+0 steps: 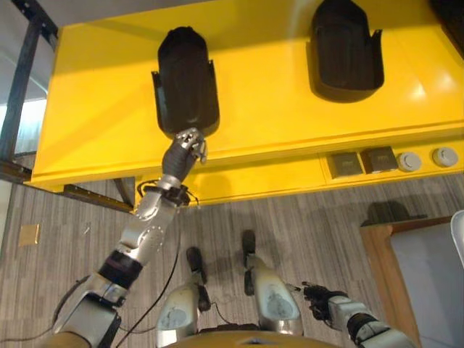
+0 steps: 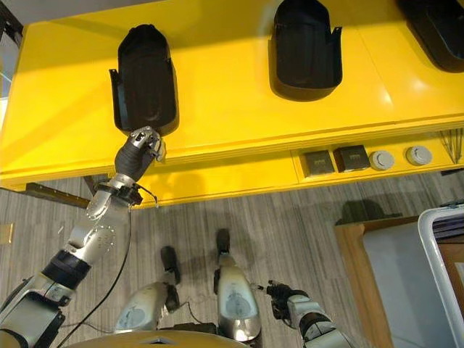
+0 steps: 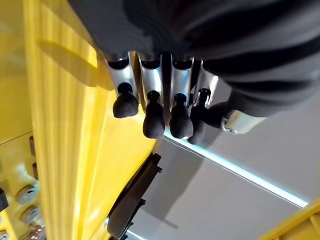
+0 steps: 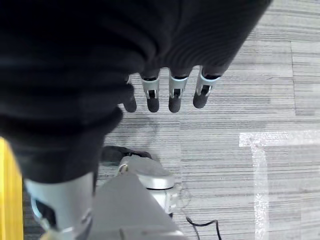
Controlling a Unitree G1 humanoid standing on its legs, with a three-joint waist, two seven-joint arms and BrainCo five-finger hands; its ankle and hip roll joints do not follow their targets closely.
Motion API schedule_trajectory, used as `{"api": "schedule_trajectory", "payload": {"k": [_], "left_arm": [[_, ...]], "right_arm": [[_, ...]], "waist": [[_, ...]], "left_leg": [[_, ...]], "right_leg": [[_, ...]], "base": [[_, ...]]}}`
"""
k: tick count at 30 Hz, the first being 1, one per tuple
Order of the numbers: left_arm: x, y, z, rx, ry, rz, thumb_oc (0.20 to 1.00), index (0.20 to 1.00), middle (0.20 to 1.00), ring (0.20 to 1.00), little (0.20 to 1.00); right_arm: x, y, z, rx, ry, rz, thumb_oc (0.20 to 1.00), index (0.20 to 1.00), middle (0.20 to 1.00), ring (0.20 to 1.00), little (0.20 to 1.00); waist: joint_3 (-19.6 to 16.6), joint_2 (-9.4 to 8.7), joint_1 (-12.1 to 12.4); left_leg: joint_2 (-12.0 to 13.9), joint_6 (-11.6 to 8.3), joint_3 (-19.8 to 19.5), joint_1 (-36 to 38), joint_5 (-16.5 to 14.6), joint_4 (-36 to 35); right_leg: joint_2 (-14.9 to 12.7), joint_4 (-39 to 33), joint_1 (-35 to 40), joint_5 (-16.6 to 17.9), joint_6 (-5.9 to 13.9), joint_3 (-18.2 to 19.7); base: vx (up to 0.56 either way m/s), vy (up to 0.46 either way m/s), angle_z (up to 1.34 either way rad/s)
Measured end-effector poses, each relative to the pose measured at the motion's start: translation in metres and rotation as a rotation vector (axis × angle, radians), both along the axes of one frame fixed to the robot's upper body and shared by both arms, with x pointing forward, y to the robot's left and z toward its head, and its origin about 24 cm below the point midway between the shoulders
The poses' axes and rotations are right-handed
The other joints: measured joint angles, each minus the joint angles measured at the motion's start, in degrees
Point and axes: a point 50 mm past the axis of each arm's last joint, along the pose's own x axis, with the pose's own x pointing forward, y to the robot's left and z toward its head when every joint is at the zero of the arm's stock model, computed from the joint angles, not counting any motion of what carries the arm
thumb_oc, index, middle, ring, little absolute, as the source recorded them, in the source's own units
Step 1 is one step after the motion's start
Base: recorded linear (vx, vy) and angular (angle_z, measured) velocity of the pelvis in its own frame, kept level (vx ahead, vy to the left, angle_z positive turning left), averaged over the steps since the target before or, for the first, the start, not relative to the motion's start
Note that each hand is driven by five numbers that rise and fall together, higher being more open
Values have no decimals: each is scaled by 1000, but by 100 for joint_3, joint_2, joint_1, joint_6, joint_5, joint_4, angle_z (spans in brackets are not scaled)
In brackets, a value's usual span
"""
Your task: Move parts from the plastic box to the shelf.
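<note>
Parts (image 1: 187, 81), 2 black shells lengthwise across the yellow shelf (image 1: 101, 94); left hand (image 1: 185, 149) closed, fingers curled.

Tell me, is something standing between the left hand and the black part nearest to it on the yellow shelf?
Nothing visible does. The left hand hovers at the near end of the black part on the yellow shelf, with no object between them.

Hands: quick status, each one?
Left hand: closed, holding nothing, at the near end of a black part on the shelf.
Right hand: open, empty.
</note>
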Motion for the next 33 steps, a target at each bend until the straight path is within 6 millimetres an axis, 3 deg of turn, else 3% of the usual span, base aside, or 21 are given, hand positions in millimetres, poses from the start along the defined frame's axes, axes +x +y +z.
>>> {"api": "schedule_trajectory", "payload": {"k": [1,2,3,7,8,14,19,20,21,22,28,33], "left_arm": [[2,0,3,-24,-2,5,200,200,200,200,200],[4,-2,7,-48,-4,7,200,200,200,200,200],[6,-3,9,-53,-6,7,200,200,200,200,200],[7,1,12,-19,-24,60,200,200,200,200,200],[8,-1,14,69,-53,99,200,200,200,200,200],[16,9,23,360,-114,279,200,200,200,200,200],[25,59,55,535,-195,610,200,200,200,200,200],[22,61,66,501,-229,645,200,200,200,200,200],[13,54,81,453,-303,639,200,200,200,200,200],[8,52,83,439,-324,634,200,200,200,200,200],[0,41,57,404,-244,589,200,200,200,200,200],[0,42,45,408,-188,583,200,200,200,200,200]], "right_arm": [[8,1,4,-1,-19,4,1000,1000,1000,1000,1000],[15,2,7,2,-37,2,1000,1000,1000,1000,1000],[9,0,4,3,-21,-3,1000,1000,1000,1000,1000],[13,-2,7,-9,-32,6,1000,1000,1000,1000,1000],[12,-1,6,-5,-29,8,1000,1000,1000,1000,1000],[9,3,3,-3,-15,25,1000,1000,1000,1000,1000],[9,1,4,4,-21,7,1000,1000,1000,1000,1000],[10,1,4,9,-26,2,1000,1000,1000,1000,1000],[2,-1,1,18,-10,-29,1000,1000,1000,1000,1000],[-2,-4,0,13,0,-38,1000,1000,1000,1000,1000],[9,0,4,36,-47,-45,1000,1000,1000,1000,1000],[8,1,3,43,-47,-56,1000,1000,1000,1000,1000]], "waist": [[27,132,68],[87,204,100],[58,89,21],[112,52,-27],[120,53,-104],[124,76,-173],[137,90,-150],[163,162,-107],[170,156,0],[177,164,4],[179,183,79],[187,198,143]], "left_leg": [[182,20,38,-70,63,-2],[296,-10,14,-106,152,-1],[206,-70,-5,-148,166,7],[155,-72,2,7,96,2],[152,-104,7,53,136,1],[98,-94,10,11,149,-3],[115,-130,-8,-141,78,-3],[193,-124,-37,-159,102,-3],[182,-180,-107,-163,153,1],[168,-213,-143,-162,162,3],[148,-208,-293,-101,168,1],[101,-119,-289,-59,408,3]], "right_leg": [[152,150,-61,19,-15,-32],[236,763,-208,-98,-282,-25],[123,932,-141,-347,-258,2],[146,285,103,-182,-183,-4],[165,46,211,56,-197,8],[99,-73,205,69,-128,-3],[112,-97,51,117,-132,-41],[173,-16,56,130,-126,-98],[153,97,-17,170,-268,-187],[159,22,24,170,-266,-188],[164,-98,167,182,-262,-284],[115,-98,215,316,-281,-278]], "base": [[1,-13,-44],[-3,-17,-6],[-8,-18,22],[-16,-10,-3],[-8,0,-7],[-5,1,-7],[1,-29,2],[-9,-53,8],[-33,-53,27],[-49,-39,31],[-34,-14,-1],[-7,1,4]]}}
